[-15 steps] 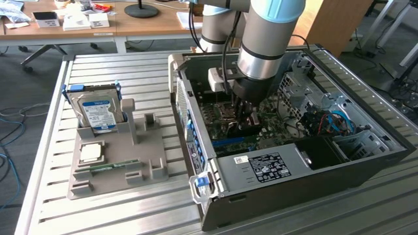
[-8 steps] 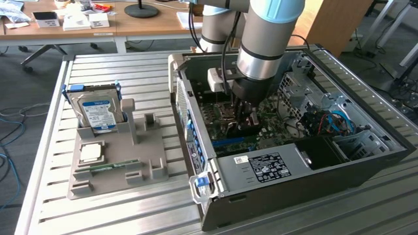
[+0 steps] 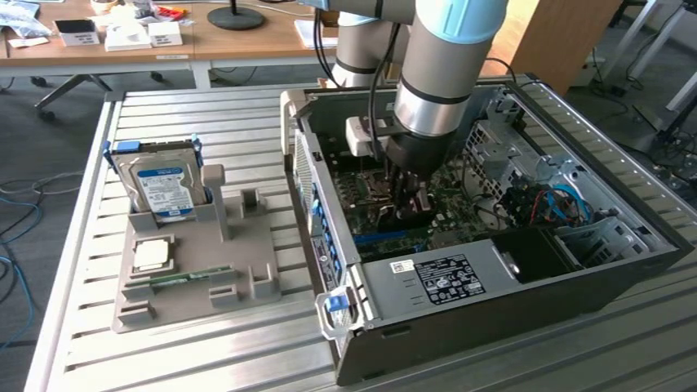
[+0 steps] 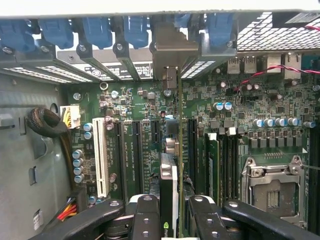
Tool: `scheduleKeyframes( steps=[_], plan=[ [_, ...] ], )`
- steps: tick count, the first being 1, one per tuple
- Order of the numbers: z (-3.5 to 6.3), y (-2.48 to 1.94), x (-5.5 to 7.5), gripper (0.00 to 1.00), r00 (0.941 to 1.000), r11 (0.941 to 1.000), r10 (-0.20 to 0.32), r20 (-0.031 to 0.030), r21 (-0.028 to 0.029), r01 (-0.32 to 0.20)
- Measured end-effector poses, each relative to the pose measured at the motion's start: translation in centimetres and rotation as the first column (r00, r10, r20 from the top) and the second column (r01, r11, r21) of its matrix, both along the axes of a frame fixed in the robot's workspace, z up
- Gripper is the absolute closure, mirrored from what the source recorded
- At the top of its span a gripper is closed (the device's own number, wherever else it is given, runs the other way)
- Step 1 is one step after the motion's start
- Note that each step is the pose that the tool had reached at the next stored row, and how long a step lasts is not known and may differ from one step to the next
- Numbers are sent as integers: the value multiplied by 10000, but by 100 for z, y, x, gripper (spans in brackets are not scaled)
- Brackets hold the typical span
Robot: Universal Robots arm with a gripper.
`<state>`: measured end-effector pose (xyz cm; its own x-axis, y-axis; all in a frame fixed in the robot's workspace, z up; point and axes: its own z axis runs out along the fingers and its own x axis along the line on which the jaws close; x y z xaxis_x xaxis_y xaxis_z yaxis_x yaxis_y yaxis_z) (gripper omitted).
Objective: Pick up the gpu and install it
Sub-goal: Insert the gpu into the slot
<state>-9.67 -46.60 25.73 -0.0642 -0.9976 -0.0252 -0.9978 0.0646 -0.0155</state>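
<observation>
The gpu (image 4: pixel 169 176) is seen edge-on in the wrist view, standing upright over the motherboard's black expansion slots (image 4: pixel 136 150). Its silvery bracket (image 4: pixel 170 56) rests against the case's rear slot openings. My gripper (image 4: pixel 172 212) is shut on the card, one black finger (image 4: pixel 146 220) on each side of it. In the exterior view the arm reaches down into the open computer case (image 3: pixel 610 269), and the gripper (image 3: pixel 409 192) sits low over the motherboard (image 3: pixel 458 204). I cannot tell whether the card's edge is seated in a slot.
On the board are a white slot (image 4: pixel 100 155), memory slots (image 4: pixel 220 165) and an open CPU socket (image 4: pixel 272 190). Outside the case, at the exterior view's left, a grey holder (image 3: pixel 196 286) carries a hard drive (image 3: pixel 163 184), a CPU (image 3: pixel 153 255) and a memory stick (image 3: pixel 188 279).
</observation>
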Motion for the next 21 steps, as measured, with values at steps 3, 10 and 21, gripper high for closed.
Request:
scheduleKeyframes(
  steps=[3,10,21],
  plan=[
    [-22,0,0,73,10000,10000,0,1,1,0],
    [-24,0,1,73,10000,10000,-1,-1,0,1],
    [-24,1,9,73,10000,10000,2,-37,1,-2]
  ],
)
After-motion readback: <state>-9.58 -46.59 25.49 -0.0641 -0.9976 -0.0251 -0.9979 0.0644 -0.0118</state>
